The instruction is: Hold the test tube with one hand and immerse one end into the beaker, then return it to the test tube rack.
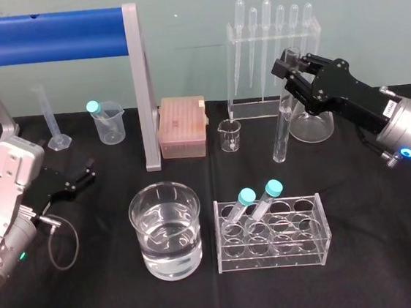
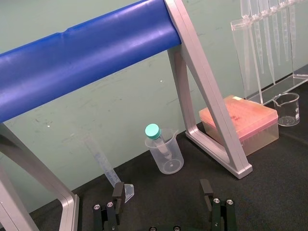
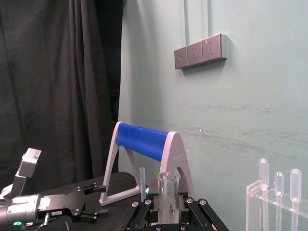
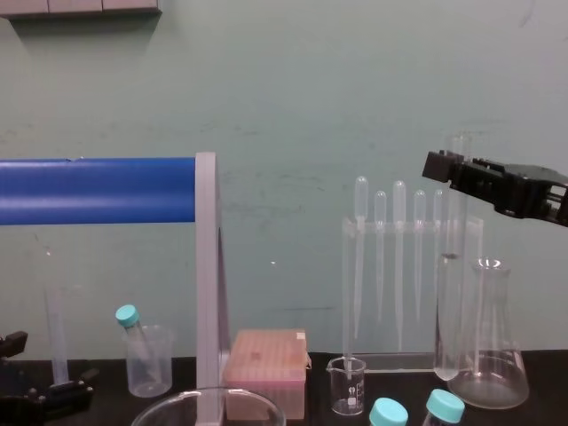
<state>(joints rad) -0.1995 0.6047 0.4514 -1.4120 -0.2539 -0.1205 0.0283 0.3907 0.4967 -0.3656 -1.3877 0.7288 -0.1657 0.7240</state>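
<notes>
Test tube (image 1: 282, 127) btwn R fingers (image 1: 287, 72)

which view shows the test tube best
Head view: the test tube shows whole, from its rim in the right gripper down to its round bottom. Chest view shows it beside the conical flask; right wrist view shows its rim between the jaws.

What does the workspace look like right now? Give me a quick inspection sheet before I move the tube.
Surface: black cloth, no spills seen.
Job's things: test tube near upright beside conical flask; beaker part-filled, front centre; test tube rack holds two teal-capped tubes.
Clutter: pipette stand, pink tip box, small glass beaker, plastic beaker, measuring cylinder.
Grippers: right pincer shut on the test tube's upper part; left pincer open, parked left.
Cables: grey loop beside left arm.
Surroundings: blue roller frame, green wall.
</notes>
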